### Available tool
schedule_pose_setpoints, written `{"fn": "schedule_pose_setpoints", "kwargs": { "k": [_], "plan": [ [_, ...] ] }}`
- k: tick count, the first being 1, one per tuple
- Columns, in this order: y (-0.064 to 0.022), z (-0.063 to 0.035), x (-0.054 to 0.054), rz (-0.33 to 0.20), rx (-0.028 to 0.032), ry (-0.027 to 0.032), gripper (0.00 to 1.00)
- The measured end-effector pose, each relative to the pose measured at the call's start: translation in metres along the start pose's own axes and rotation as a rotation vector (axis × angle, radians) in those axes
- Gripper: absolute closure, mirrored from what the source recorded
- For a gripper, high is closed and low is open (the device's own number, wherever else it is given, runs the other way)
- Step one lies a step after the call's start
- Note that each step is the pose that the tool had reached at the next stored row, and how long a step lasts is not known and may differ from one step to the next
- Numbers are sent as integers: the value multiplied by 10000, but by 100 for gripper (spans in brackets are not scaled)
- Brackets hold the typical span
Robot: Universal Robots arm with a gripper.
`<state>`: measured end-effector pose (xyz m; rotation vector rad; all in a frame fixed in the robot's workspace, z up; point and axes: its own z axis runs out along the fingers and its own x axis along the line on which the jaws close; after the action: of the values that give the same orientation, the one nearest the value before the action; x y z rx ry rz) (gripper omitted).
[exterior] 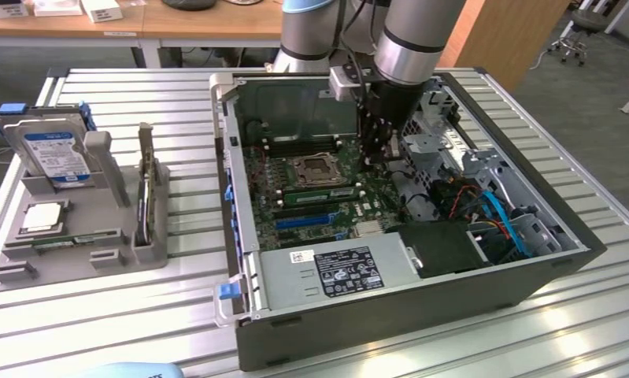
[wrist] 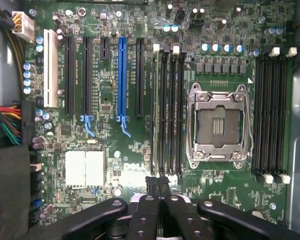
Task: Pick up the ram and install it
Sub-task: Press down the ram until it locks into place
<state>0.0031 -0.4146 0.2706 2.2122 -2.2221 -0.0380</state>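
Note:
The ram [exterior: 316,192] is a narrow green stick standing in a memory slot beside the processor socket [exterior: 316,168], inside the open computer case [exterior: 398,315]. From the wrist view it appears edge-on as a thin strip [wrist: 155,110] in the slot of that bank farthest from the socket [wrist: 219,122]. My gripper [exterior: 380,161] reaches down into the case just past one end of the ram. Its black fingers [wrist: 152,184] are pressed together over the latch end of the slot bank, so the gripper [wrist: 158,184] is shut with nothing visible between them.
A grey fixture [exterior: 83,252] at the exterior view's left holds a hard drive with a blue label [exterior: 53,153] and a square silver processor chip [exterior: 43,216]. Inside the case are a power supply [exterior: 330,272], cables [exterior: 493,213], a drive cage [exterior: 440,142] and a blue expansion slot [wrist: 122,75].

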Motion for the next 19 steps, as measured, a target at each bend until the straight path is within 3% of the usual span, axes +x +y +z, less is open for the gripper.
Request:
{"fn": "schedule_pose_setpoints", "kwargs": {
  "k": [6, 19],
  "plan": [
    [0, 13, 0, 1, 0, 0, 90],
    [-4, 198, 3, 0, 0, 1, 90]
  ]
}}
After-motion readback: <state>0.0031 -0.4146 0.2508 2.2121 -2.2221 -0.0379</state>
